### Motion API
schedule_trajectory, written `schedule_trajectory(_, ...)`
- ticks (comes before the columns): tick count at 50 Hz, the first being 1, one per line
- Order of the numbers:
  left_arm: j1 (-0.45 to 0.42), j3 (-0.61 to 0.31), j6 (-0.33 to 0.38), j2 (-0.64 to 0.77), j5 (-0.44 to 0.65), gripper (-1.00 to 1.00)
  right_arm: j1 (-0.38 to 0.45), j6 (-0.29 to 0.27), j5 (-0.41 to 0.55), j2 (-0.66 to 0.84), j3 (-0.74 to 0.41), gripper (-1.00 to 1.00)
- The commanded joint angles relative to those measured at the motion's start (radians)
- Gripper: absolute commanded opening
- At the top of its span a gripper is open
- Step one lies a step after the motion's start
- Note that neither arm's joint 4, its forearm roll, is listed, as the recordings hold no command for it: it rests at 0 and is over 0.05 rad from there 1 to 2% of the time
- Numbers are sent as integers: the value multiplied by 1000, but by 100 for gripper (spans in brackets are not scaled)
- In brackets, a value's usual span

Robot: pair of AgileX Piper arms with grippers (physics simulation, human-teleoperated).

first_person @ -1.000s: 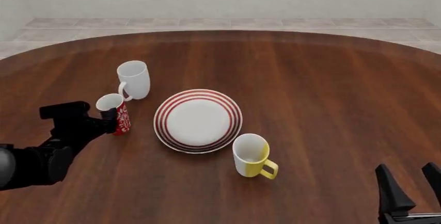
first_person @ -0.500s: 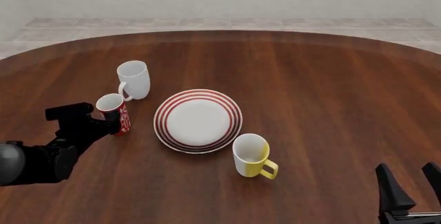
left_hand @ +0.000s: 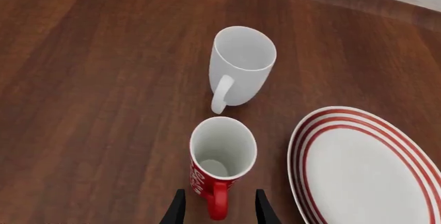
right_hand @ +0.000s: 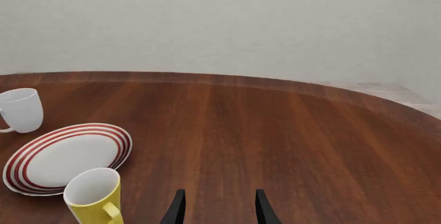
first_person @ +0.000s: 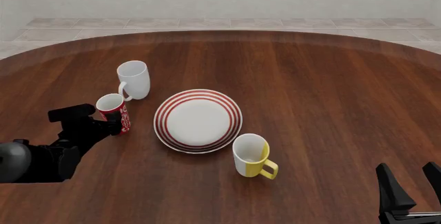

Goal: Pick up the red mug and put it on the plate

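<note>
Red mug (first_person: pixel 113 113) stands upright on the table (first_person: pixel 324 95), just left of the plate (first_person: pixel 198 120) and just in front of the white mug (first_person: pixel 134 79); not on the plate yet. In the left wrist view the red mug (left_hand: pixel 220 157) shows a white inside, w/ its red handle pointing back toward the camera, between the 2 fingertips (left_hand: pixel 175 211).

Left end effector (first_person: pixel 103 125) sits at the mug's near-left side, fingers apart w/ the handle in the gap; whether either finger touches the handle can't be told. Plate (left_hand: pixel 362 167) lies flat just beside the mug, apart from it.

Right end effector (first_person: pixel 412 182) is low at the front-right, well apart from everything, fingers apart and holding nothing. Yellow-and-white mug (first_person: pixel 251 156) stands just in front-right of the plate, handle to the right.
</note>
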Motion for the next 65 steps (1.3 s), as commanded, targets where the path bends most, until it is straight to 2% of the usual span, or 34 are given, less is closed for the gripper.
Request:
schedule_trajectory(1,1,-7,-2,14,-3,100,-1,1,1,-3,1,100)
schedule_trajectory(42,-10,-18,-22,118,-61,100,-1,-5,1,-5,0,100)
schedule_trajectory(45,-9,-10,-26,115,-68,100,0,-6,2,-5,0,100)
schedule_trajectory(46,-18,-1,-55,115,-83,100,0,-5,1,-3,0,100)
schedule_trajectory(47,0,3,2,93,-75,-100,1,-6,7,-9,-2,100)
schedule_trajectory(50,-4,9,-22,83,-72,-100,1,-7,2,-4,-1,100)
schedule_trajectory(52,2,15,1,61,-64,-100,1,-7,5,-6,-1,100)
schedule_trajectory(65,-1,42,3,14,-64,-100,8,-12,6,-7,0,100)
